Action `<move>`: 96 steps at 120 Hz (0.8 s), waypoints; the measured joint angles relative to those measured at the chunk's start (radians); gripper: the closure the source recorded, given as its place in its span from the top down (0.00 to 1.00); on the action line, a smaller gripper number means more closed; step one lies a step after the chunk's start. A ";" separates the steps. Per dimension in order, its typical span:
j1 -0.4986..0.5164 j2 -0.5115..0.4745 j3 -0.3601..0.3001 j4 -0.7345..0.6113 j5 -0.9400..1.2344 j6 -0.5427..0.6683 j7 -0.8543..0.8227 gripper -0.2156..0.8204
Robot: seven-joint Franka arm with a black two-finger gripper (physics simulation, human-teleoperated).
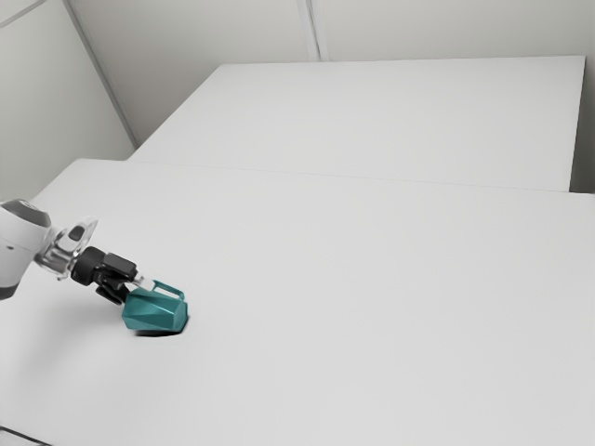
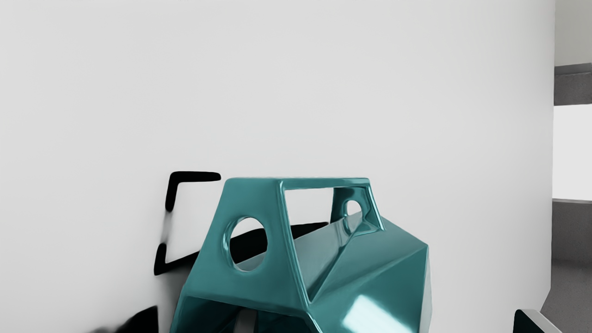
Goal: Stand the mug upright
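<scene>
Bright light casts black shadows (image 2: 194, 176) beside the mug (image 2: 379, 268)

A smooth white desk (image 1: 372, 325) spreads before you, backed by a flat white surface (image 1: 400, 121) and pale grey panelled walls (image 1: 446, 28); a thin dark line (image 1: 23, 436) cuts the exterior view's lower left corner.

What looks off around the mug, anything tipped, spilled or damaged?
The mug lies on its side on the table, handle up, though it should stand upright. One finger of the open gripper appears to reach into its mouth; the other is outside. I see no spill or damage.
</scene>
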 joint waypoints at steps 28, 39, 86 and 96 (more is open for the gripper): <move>0.003 -0.002 0.007 -0.006 -0.004 -0.012 0.040 0.37; 0.006 -0.003 0.008 -0.007 -0.004 -0.016 0.054 0.25; -0.022 -0.126 0.008 -0.015 0.010 -0.052 0.082 0.07; -0.042 -0.166 0.007 -0.011 0.046 -0.052 0.066 0.06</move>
